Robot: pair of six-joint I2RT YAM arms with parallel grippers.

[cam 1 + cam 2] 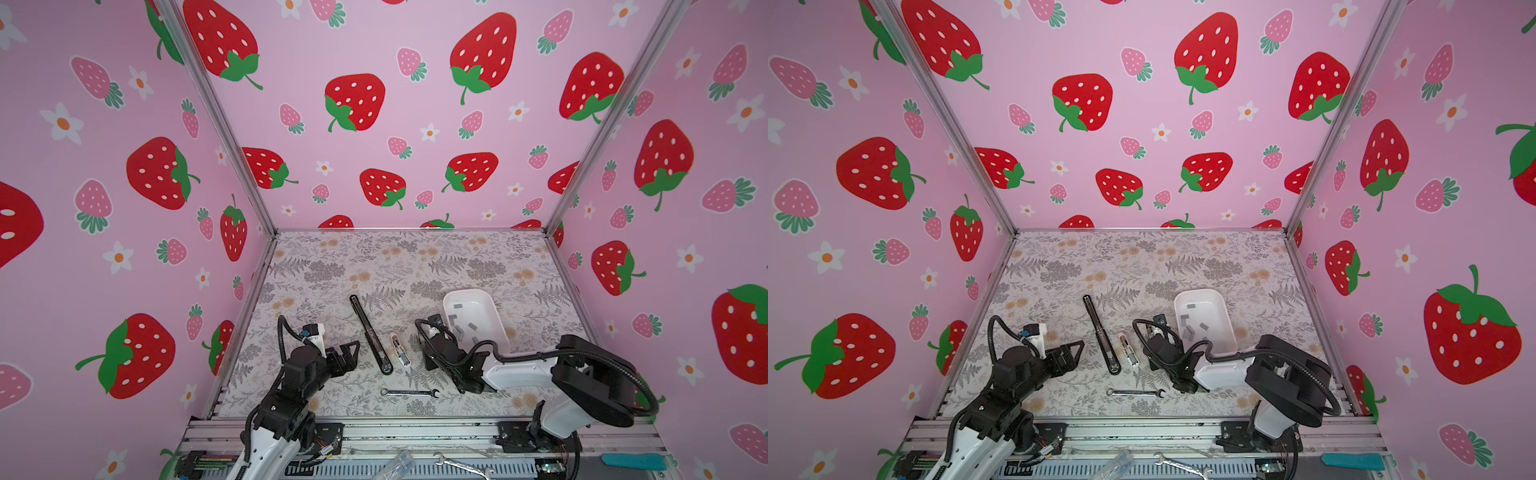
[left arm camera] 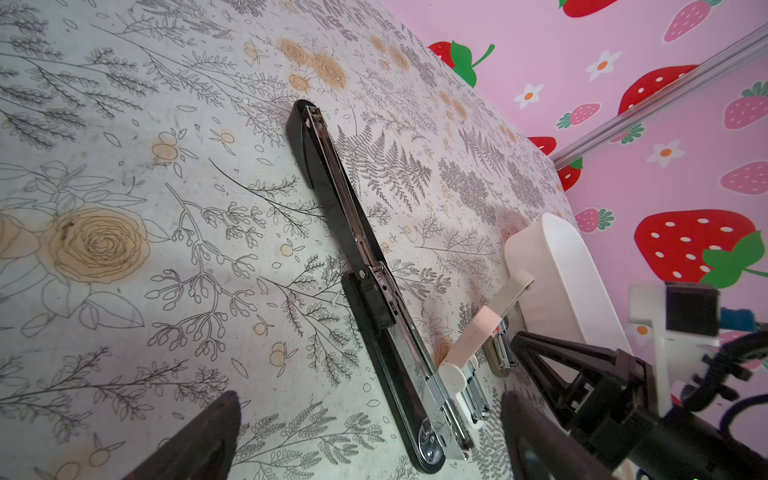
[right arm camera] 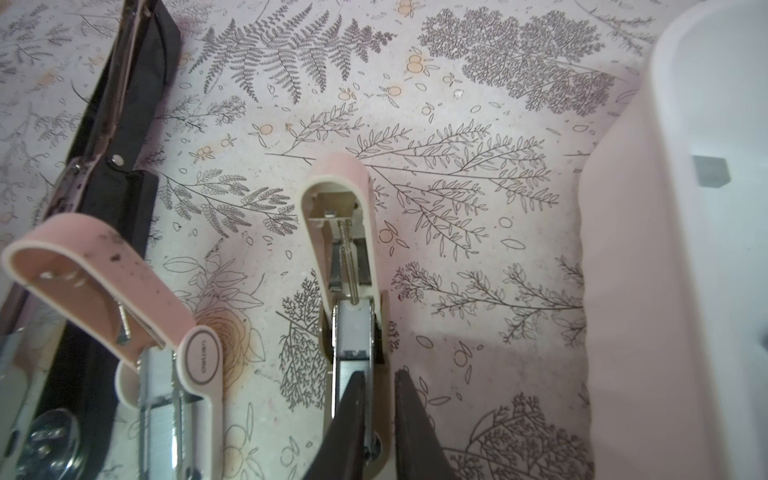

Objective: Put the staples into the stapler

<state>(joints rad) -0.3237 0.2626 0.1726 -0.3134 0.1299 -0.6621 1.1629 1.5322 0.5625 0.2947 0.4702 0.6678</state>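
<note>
An opened pink mini stapler (image 3: 345,249) lies flat on the table, with a ridged grey strip in its metal channel (image 3: 353,374). My right gripper (image 3: 380,376) stands over the channel's near end, jaws almost together, with the channel's thin side wall in the narrow gap. In both top views this gripper (image 1: 427,360) hides that stapler. Loose grey staples (image 1: 459,330) (image 3: 710,170) lie in the white tray (image 1: 496,316). My left gripper (image 2: 369,397) (image 1: 353,351) hangs wide open and empty, just left of the long black stapler (image 1: 370,332).
A second opened pink mini stapler (image 1: 401,349) (image 3: 104,291) lies between the long black stapler (image 3: 120,137) and the right gripper. A silver wrench (image 1: 409,392) lies near the table's front edge. The tray wall (image 3: 623,291) rises close beside the right gripper.
</note>
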